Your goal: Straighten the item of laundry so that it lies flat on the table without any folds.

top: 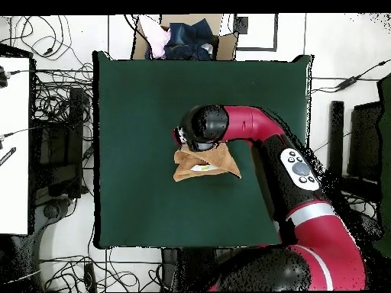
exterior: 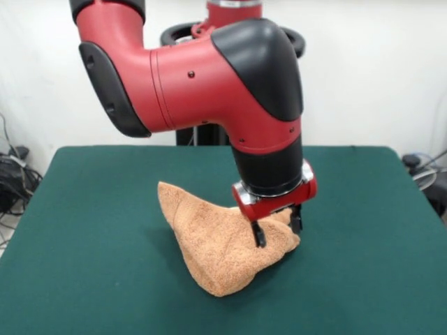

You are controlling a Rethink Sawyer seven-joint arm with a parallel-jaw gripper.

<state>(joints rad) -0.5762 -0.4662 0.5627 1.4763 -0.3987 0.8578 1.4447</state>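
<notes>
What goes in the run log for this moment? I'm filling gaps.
towel: bunched, folded, not flat | gripper: open, fingers down at towel's upper edge | table: towel near middle | task: not done

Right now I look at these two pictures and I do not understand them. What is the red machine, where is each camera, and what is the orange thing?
The red and black machine is a robot arm. Its gripper, two dark fingers, is the hand. One picture comes from across the table, facing the robot; the other looks straight down from above. The orange-tan thing is a towel, bunched into a folded heap on the green table, not flat. The gripper's fingers stand apart at the heap's top edge; I cannot tell whether they pinch cloth. Beyond the table, the overhead picture shows a box of clothes and cables.
</notes>
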